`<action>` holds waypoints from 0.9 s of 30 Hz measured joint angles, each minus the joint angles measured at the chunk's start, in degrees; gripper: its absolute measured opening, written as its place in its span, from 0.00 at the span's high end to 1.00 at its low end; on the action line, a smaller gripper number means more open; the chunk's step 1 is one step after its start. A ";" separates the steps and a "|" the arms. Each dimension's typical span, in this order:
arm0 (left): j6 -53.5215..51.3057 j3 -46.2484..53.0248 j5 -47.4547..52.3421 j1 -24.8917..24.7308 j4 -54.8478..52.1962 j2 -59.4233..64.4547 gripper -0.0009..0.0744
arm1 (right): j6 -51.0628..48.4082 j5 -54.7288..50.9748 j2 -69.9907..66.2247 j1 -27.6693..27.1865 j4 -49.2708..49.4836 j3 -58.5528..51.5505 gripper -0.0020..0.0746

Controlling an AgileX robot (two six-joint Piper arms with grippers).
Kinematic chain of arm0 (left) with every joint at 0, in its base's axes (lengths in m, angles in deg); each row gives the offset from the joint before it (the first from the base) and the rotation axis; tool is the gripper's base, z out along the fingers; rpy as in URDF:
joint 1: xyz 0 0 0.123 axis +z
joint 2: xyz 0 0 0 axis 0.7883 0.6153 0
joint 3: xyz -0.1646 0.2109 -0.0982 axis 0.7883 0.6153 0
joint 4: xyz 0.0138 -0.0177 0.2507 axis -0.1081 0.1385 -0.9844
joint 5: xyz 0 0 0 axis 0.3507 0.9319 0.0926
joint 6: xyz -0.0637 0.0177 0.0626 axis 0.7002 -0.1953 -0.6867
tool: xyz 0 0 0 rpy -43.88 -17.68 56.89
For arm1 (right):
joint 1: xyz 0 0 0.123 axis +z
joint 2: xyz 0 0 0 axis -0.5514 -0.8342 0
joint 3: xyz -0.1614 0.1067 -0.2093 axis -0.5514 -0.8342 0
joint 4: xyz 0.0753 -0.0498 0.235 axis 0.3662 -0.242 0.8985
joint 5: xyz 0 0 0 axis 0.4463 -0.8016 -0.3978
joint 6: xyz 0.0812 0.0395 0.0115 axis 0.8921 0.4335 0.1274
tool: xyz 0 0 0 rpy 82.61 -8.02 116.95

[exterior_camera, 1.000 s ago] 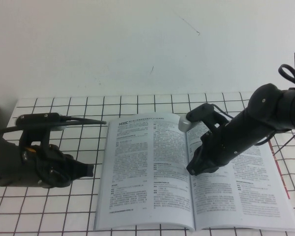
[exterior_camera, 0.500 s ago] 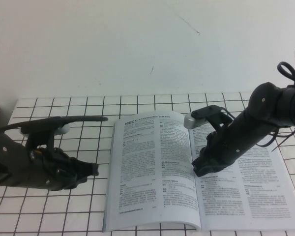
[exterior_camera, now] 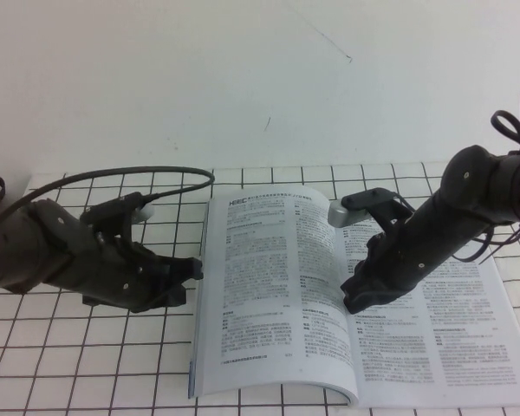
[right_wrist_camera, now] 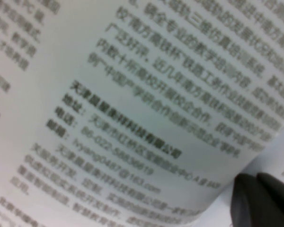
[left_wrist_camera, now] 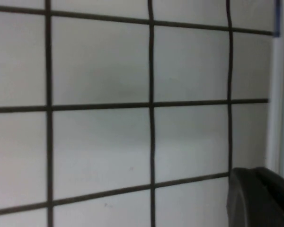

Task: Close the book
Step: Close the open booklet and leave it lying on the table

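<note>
Slip left gripper (exterior_camera: 187, 270), at book's (exterior_camera: 269, 295) left edge, beneath it; pin right page (exterior_camera: 455, 342) with right gripper (exterior_camera: 357, 300) resting there; jaws' opening: cannot tell.

High cam down over counter (exterior_camera: 69, 364); left hand (exterior_camera: 191, 270) cam tight on it beside book (exterior_camera: 269, 277), right hand (exterior_camera: 355, 299) cam tight on page (right_wrist_camera: 132, 118).
</note>
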 joint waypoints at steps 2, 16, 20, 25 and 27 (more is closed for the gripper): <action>-1.10 -1.11 1.18 0.00 1.91 1.29 0.99 | -0.13 0.00 0.00 -0.09 0.22 0.00 0.98; -22.19 -2.19 4.30 -0.09 21.03 2.88 0.99 | -2.09 -0.26 -0.30 -0.45 2.14 0.00 0.98; -13.26 -2.19 0.67 -0.09 7.90 2.88 0.99 | -2.12 -0.26 -0.30 -0.45 2.27 0.00 0.98; -2.54 -2.19 -1.44 -0.09 -5.30 2.88 0.99 | -2.12 -0.26 -0.39 -0.45 2.36 0.00 0.98; 0.02 -2.19 -1.84 -0.09 -7.69 2.88 0.99 | -2.12 -0.26 -0.39 -0.45 2.61 0.00 0.98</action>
